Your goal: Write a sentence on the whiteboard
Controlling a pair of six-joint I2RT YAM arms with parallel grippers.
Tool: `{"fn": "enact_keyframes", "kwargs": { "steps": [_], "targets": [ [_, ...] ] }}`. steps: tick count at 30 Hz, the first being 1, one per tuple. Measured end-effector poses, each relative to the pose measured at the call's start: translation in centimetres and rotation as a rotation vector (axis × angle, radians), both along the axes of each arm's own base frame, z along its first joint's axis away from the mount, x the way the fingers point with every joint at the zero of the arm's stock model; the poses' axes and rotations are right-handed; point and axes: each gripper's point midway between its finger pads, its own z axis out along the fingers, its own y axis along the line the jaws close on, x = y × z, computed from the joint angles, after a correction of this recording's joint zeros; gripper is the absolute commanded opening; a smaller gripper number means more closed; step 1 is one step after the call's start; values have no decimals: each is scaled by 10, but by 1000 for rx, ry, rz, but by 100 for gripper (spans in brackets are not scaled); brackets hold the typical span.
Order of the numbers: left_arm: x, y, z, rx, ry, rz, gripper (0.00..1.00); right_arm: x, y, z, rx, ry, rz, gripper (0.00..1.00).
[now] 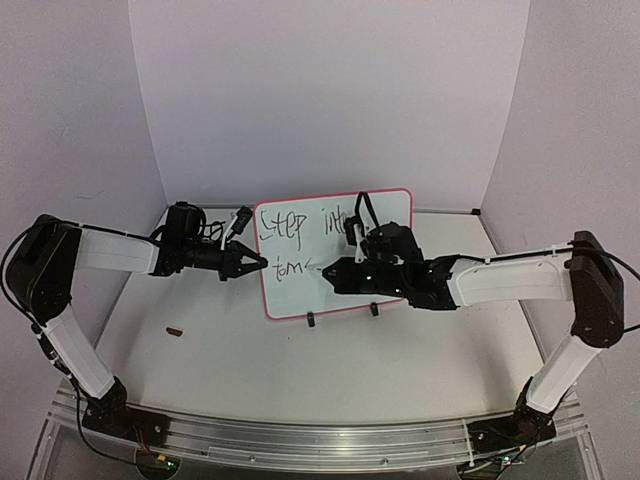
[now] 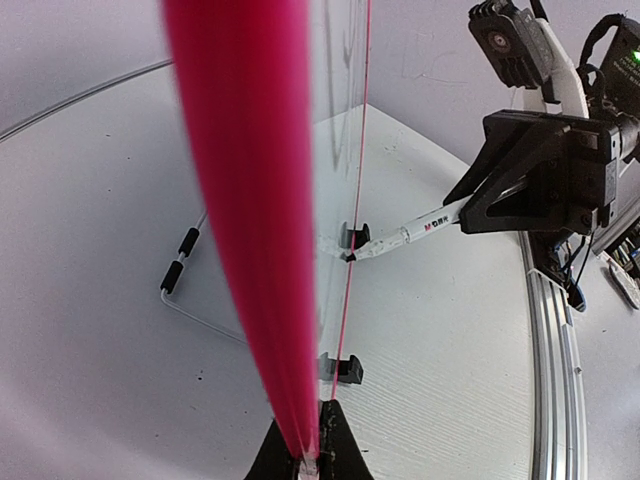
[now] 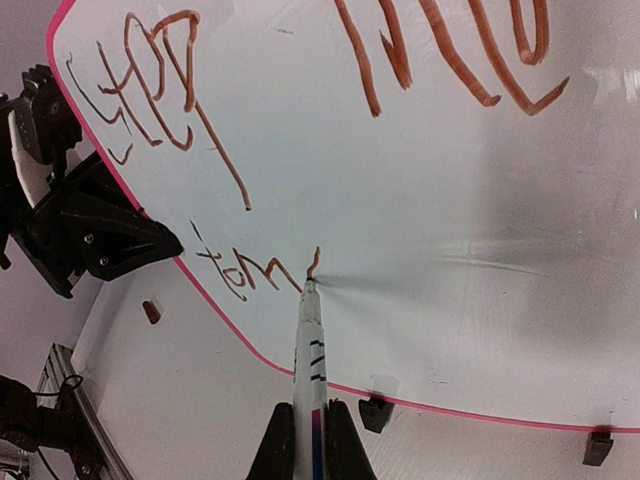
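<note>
The whiteboard (image 1: 290,296) stands upright at the table's middle, white with a thin pink border. The sentence (image 1: 285,228) runs in dark handwriting over two lines, "Step into" above and "tom" (image 3: 245,272) below. My left gripper (image 1: 262,262) is shut on the board's left edge, which fills the left wrist view as a pink band (image 2: 250,200) running down into the left gripper (image 2: 312,440). My right gripper (image 3: 308,425) is shut on a white marker (image 3: 310,350). Its tip touches the board just right of "tom", at a short fresh stroke. The marker (image 2: 420,228) also shows from the side.
Two black clips (image 1: 310,320) (image 1: 373,309) hold the board's bottom edge. A small brown piece (image 1: 175,331) lies on the table at the left. A wire stand (image 2: 180,270) sits behind the board. An aluminium rail (image 1: 300,435) runs along the near edge. Pale walls enclose the table.
</note>
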Motion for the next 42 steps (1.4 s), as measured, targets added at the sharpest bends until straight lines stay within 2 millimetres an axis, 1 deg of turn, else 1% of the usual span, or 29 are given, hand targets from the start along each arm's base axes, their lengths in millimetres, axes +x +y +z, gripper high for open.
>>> {"fn": "enact_keyframes", "kwargs": {
  "steps": [12, 22, 26, 35, 42],
  "targets": [
    [0, 0, 0, 0, 1, 1, 0, 0, -7, -5, -36, 8, -22, 0],
    [0, 0, 0, 0, 0, 1, 0, 1, -13, -2, -66, -13, -34, 0],
    [0, 0, 0, 0, 0, 1, 0, 3, -12, 4, -67, -25, -30, 0],
    [0, 0, 0, 0, 0, 1, 0, 8, -5, 23, -42, -57, -26, 0],
    [0, 0, 0, 0, 0, 1, 0, 6, -3, 23, -35, -54, -13, 0]
  ]
}}
